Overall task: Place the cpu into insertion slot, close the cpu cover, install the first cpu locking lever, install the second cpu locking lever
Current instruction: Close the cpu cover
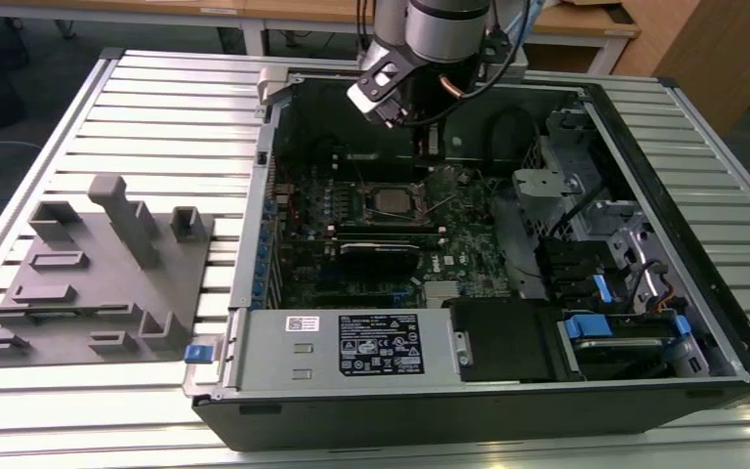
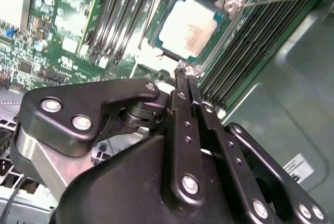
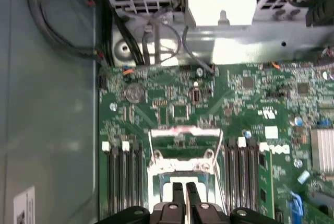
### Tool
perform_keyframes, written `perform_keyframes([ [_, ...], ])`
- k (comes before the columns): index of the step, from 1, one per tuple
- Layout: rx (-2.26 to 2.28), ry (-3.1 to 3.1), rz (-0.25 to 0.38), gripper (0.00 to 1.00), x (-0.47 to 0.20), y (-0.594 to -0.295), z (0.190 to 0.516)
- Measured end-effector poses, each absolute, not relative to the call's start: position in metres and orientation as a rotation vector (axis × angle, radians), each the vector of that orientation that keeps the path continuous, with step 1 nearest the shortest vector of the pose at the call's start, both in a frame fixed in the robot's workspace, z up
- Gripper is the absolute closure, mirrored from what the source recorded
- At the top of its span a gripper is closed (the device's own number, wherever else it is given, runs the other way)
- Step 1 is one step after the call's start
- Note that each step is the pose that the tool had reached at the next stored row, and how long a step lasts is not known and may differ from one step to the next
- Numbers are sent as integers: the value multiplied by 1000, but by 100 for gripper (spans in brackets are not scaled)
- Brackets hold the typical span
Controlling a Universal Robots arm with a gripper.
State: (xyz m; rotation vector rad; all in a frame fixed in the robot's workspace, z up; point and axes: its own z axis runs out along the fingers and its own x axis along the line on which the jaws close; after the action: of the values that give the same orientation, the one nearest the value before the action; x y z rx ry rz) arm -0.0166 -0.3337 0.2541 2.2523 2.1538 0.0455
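The gripper (image 2: 182, 73), nearly closed, hides part of the motherboard (image 2: 31, 51). Just past its tips, inside the computer case (image 1: 479, 415), the cpu (image 2: 189, 30) sits in the insertion slot (image 2: 168, 55), the cpu cover (image 2: 230, 4) open beside it.

Silver-grey cpu (image 2: 189, 32), green motherboard (image 3: 250, 104), grey slatted table (image 1: 153, 107), blue drive tabs (image 1: 590, 325)

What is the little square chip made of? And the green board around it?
The cpu looks like metal on top: dull silver-grey, catching the light softly. The cpu cover beside it seems thin bare steel, with bright glints. The motherboard is probably a stiff resin board, glossy green with tiny soldered parts.
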Motion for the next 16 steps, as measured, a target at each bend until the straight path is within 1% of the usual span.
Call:
perform_keyframes([
  [7, 2253, 2155, 43, 84, -1, -334, 254],
  [16, 2255, 2157, 39, 84, 0, -334, 258],
])
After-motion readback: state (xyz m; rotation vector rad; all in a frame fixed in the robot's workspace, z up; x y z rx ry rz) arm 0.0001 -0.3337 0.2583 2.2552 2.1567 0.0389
